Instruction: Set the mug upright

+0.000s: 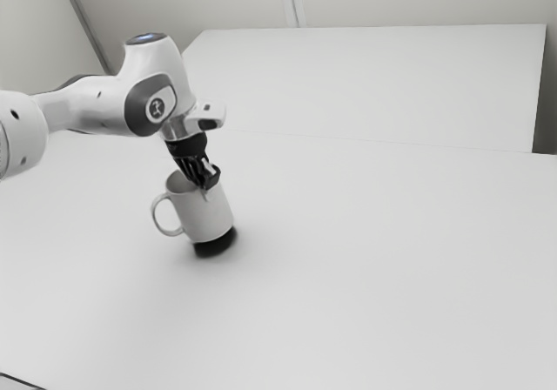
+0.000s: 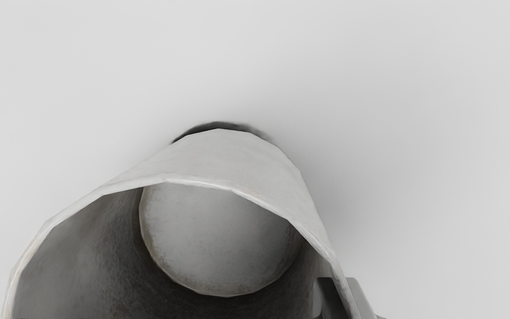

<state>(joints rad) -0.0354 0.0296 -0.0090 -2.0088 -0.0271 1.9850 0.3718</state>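
Note:
My gripper (image 1: 205,184) points down at the rim of the white mug (image 1: 202,211), on the side away from its handle. The mug's mouth faces up and its body leans slightly, with a dark shadow under its base. In the wrist view I look into the mug (image 2: 255,164) and see its round inner bottom. There the gripper (image 2: 342,297) has one finger inside the mug and the other outside, both against the wall, pinching the rim. Whether the base touches the table I cannot tell.
The white table (image 1: 374,277) extends around the mug. Behind it, toward the exterior view's upper right, lies another white surface (image 1: 374,77). A thin dark line (image 1: 22,381) crosses the near left corner.

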